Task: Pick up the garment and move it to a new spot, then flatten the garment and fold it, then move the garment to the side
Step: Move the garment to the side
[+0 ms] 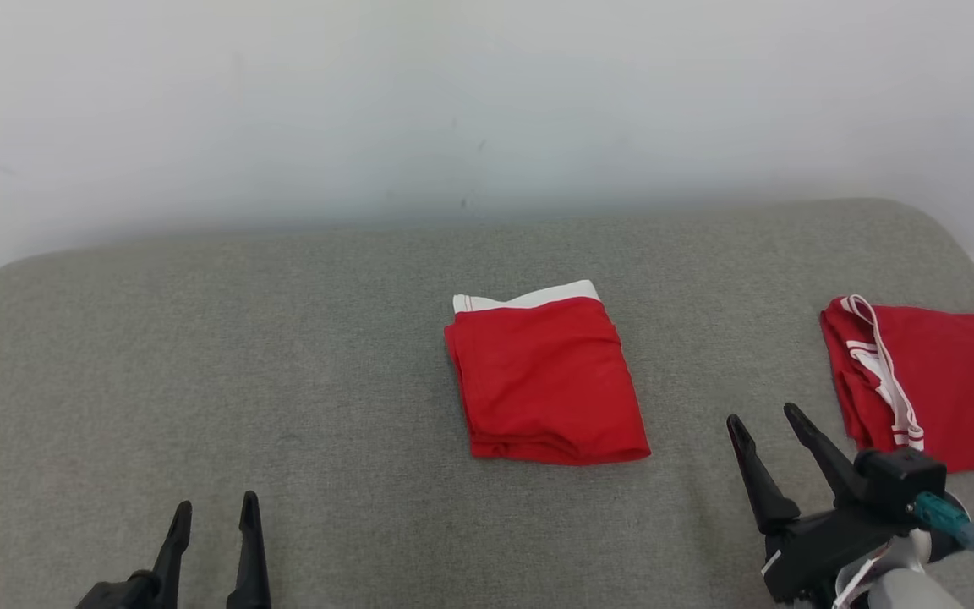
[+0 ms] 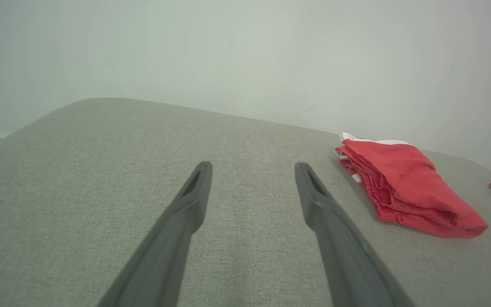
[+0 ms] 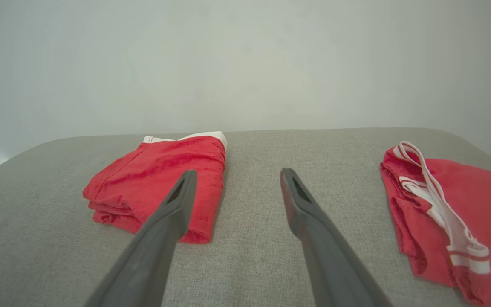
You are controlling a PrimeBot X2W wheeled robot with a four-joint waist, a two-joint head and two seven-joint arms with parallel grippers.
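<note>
**A:** What's cut off or hard to read here?

**B:** The second red garment [image 1: 935, 381], the one with white striped trim, runs off the right edge of the head view. In the left wrist view only a corner of it shows. Both gripper bodies are also cropped at the bottom of the head view. I can't tell how many layers the folded red shorts [image 1: 546, 381] make.

**A:** Where do those shorts lie?

**B:** They sit in the middle of the grey padded surface [image 1: 284, 338] as a tidy stack. The white waistband [image 1: 529, 298] faces the wall [image 1: 487, 101].

**A:** And the hands?

**B:** The left gripper [image 1: 216, 505] is at the near left with its fingers spread and nothing between them. It is well apart from the shorts, which lie ahead and to its right. The right gripper [image 1: 763, 416] is likewise spread and empty. It sits between the shorts and the second garment and touches neither. The shorts are ahead and to its left.
</note>
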